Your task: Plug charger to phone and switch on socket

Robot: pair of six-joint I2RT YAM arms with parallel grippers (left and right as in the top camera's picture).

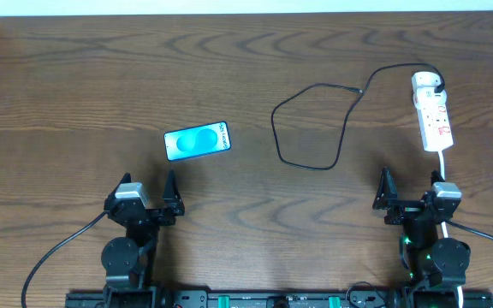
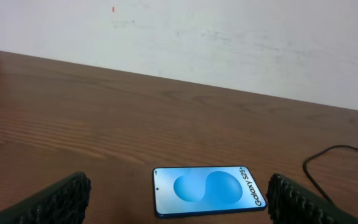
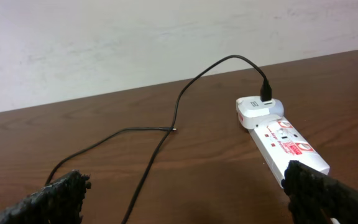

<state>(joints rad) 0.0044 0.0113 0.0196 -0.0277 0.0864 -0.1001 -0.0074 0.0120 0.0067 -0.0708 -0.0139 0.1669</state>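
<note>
- The left gripper (image 1: pixel 149 181) sits at the near left of the desk (image 1: pixel 67 94). Its jaws are spread wide and hold nothing. In the left wrist view the two ribbed pads (image 2: pixel 58 200) stand at either bottom corner with the phone on the wood between them.
- The phone (image 1: pixel 197 141) lies flat on the desk, just far and slightly right of the left gripper and apart from it. Its blue screen faces up and is lit. Its long side runs left to right, a little tilted. Nothing is plugged into it.
- The charger (image 1: pixel 277 137) lies right of the phone and well apart from it, its black cable in a loose loop across the middle of the desk.
- The connector tip (image 1: pixel 359 90) rests free on the wood at the far side of the loop, beside the cable's own run toward the right.
- The cable ends in the white plug adapter (image 1: pixel 426 83), seated in the far end of the socket (image 1: pixel 436 120).
- The socket lies at the far right, its length running near to far, red marks on top. Whether its switch is on cannot be told.
- The white cord (image 1: pixel 442 164) leaves the socket's near end and runs toward the right arm.
- The right gripper (image 1: pixel 412 184) rests at the near right, just short of the socket. It is fully released and empty.
</note>
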